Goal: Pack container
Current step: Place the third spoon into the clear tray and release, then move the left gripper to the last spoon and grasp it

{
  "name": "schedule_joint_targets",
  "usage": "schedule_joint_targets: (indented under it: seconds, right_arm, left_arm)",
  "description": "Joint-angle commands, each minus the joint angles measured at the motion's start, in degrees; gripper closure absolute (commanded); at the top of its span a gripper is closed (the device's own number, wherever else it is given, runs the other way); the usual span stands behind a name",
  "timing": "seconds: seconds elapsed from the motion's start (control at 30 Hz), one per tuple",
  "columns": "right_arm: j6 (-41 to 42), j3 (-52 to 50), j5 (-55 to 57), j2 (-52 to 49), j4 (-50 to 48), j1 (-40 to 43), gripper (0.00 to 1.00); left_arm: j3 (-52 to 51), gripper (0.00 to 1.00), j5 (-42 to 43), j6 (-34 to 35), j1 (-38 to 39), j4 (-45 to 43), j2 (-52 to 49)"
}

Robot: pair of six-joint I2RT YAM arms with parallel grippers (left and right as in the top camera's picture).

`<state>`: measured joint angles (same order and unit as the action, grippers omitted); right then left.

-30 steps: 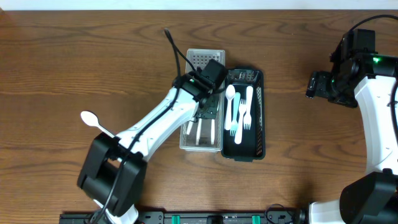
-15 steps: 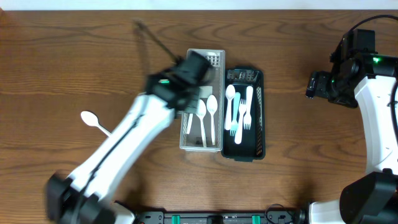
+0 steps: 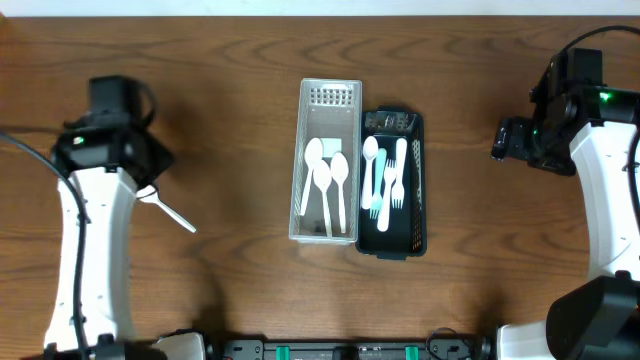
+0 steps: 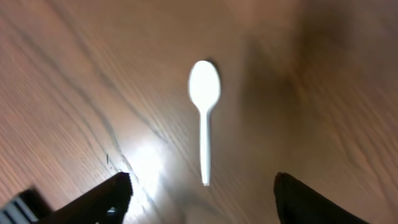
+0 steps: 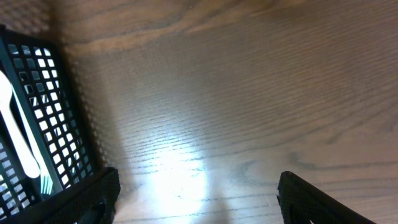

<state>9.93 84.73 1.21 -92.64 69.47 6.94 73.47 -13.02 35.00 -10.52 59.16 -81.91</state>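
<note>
A clear plastic container point(image 3: 330, 88) stands mid-table with three white spoons point(image 3: 325, 180) in it. Touching its right side is a black mesh basket point(image 3: 421, 180) point(image 5: 56, 118) that holds a white spoon and forks point(image 3: 390, 180). One loose white spoon point(image 4: 204, 118) point(image 3: 172, 213) lies on the wood at the left. My left gripper point(image 3: 148, 170) point(image 4: 202, 199) hovers above it, open and empty, with the handle's end between the fingers. My right gripper point(image 3: 505, 140) point(image 5: 199, 193) hangs open and empty over bare wood right of the basket.
The wooden table point(image 3: 240, 120) runs to a pale far edge at the top of the overhead view. A dark rail point(image 3: 350, 350) lies along the near edge between the arm bases.
My left arm has swung from over the clear container out to the left, leaving a third spoon inside, and its jaws have opened. The right arm has not moved.
</note>
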Motion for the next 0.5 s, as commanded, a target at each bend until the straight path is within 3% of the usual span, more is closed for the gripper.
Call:
schedule_joint_targets:
  seconds: [0.0, 0.23, 0.47]
  right_arm:
    - [-1.1, -0.1, -0.2, -0.3, 0.2, -0.3, 0.15]
    - [-1.3, -0.1, -0.2, -0.3, 0.2, -0.3, 0.15]
    - [-1.3, -0.1, -0.2, -0.3, 0.2, -0.3, 0.15]
  left_arm:
    - [-5.5, 0.20, 2.1, 2.0, -4.5, -3.3, -2.0]
    - [-13.9, 0.14, 4.1, 1.2, -7.1, -12.6, -7.8]
    - [-14.5, 0.13, 10.1, -2.9, -7.0, -18.2, -16.5]
